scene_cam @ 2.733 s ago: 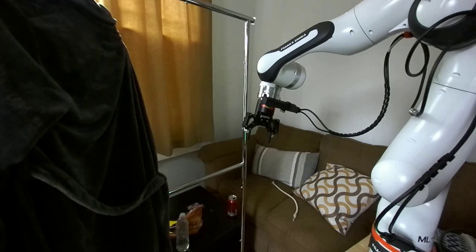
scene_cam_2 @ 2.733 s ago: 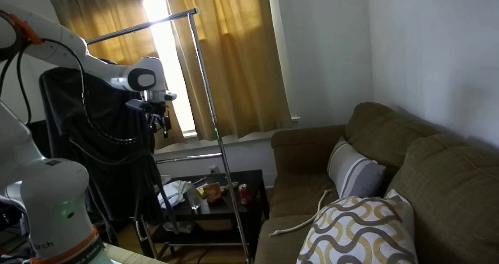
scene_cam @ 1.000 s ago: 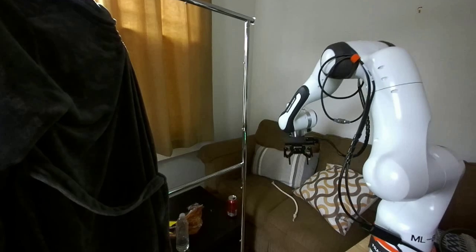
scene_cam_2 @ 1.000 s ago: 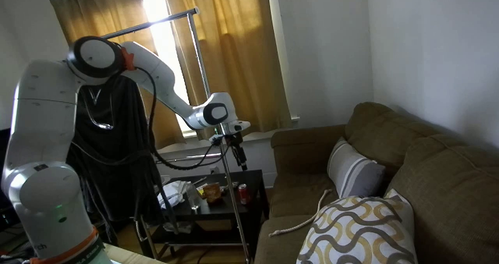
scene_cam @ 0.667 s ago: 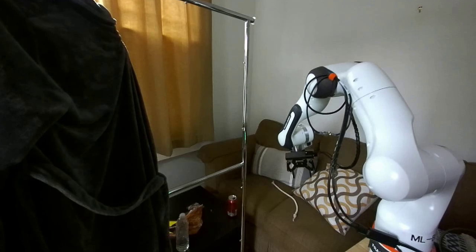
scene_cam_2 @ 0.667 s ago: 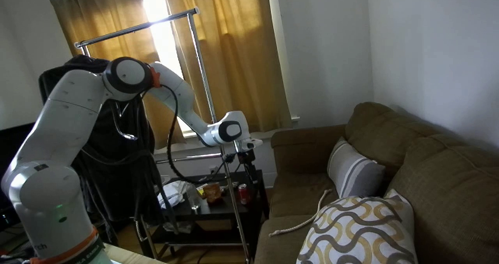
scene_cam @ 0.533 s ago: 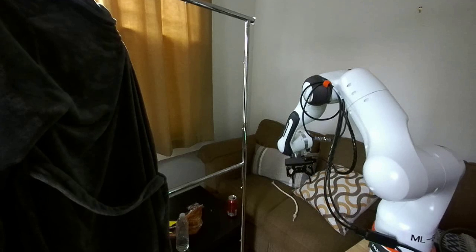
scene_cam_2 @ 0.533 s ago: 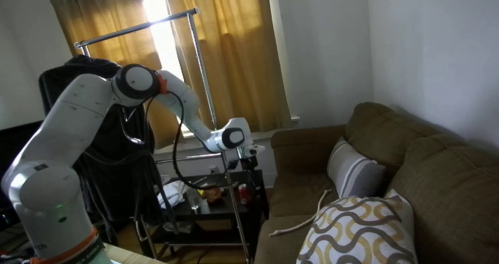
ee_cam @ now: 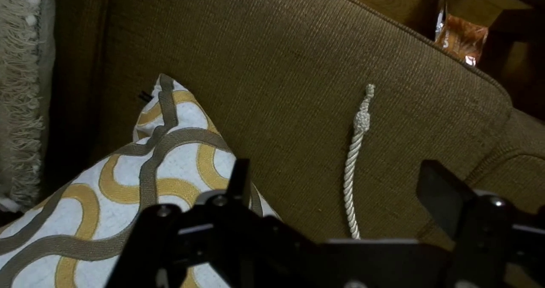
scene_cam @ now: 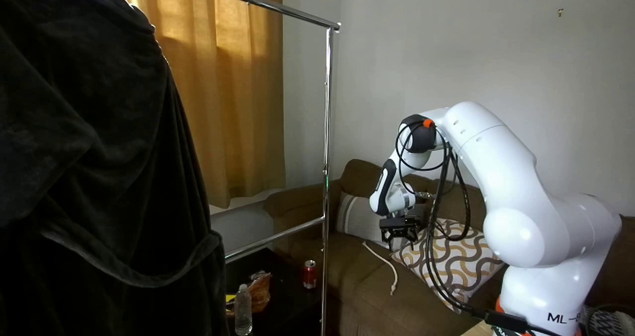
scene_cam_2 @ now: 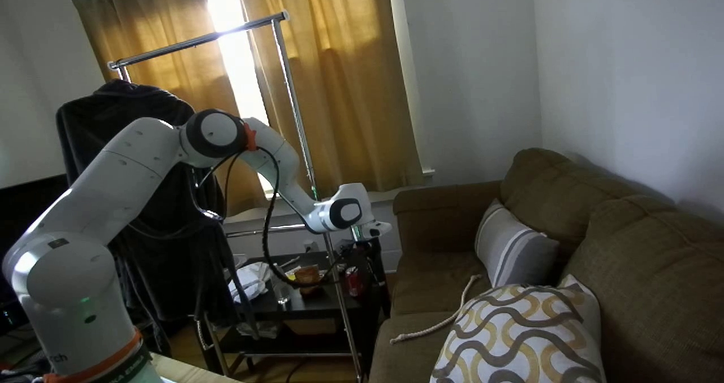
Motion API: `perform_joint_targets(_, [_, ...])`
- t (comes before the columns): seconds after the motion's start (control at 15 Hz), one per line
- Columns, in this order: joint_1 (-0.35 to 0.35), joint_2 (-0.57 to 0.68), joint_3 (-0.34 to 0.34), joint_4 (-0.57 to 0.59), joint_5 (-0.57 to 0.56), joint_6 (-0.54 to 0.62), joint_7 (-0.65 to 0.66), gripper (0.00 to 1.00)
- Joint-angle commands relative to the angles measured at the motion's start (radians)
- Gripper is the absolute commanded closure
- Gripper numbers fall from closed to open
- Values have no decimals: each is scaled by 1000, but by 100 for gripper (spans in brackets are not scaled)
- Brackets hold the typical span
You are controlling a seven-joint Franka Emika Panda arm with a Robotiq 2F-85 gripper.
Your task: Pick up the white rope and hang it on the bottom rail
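Swinging away from the clothes rack [scene_cam: 327,107] and then sinking over the past few seconds, the end effector [ee_cam: 336,169] has come down toward the sofa [scene_cam_2: 430,287], while the white rope [ee_cam: 350,166] has not moved. In both exterior views the rope lies loose on the sofa, near the patterned pillow [scene_cam_2: 520,338]; in the wrist view it shows in the gap between the fingers [ee_cam: 440,192], which stand wide apart and hold nothing. One end is hidden behind the end effector there, and the height left above the sofa is hard to tell. That shift most likely means the approach is well under way, with the grasp not yet made and the hanging ahead. The next move probably calls for more lowering until the fingers straddle the rope, then closing; since one finger overlaps the pillow's edge from the wrist, it could brush past. The lower crossbar [scene_cam: 274,240] looks the likelier goal, though a bar near the floor [scene_cam_2: 317,354] also shows and I cannot tell which is meant.
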Motion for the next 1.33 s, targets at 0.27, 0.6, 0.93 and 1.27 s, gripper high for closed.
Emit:
perform_joint_targets(0.27, [-58,102,37,86,107,18,-104,0])
perform_joint_targets(0.6, [-100,228,72,188,190,4,-178,0])
perform_joint_targets(0.93, [-83,377,49,317,180,74,-197,0])
perform_joint_targets(1.27, [-70,527,40,453,173,202,-217,0])
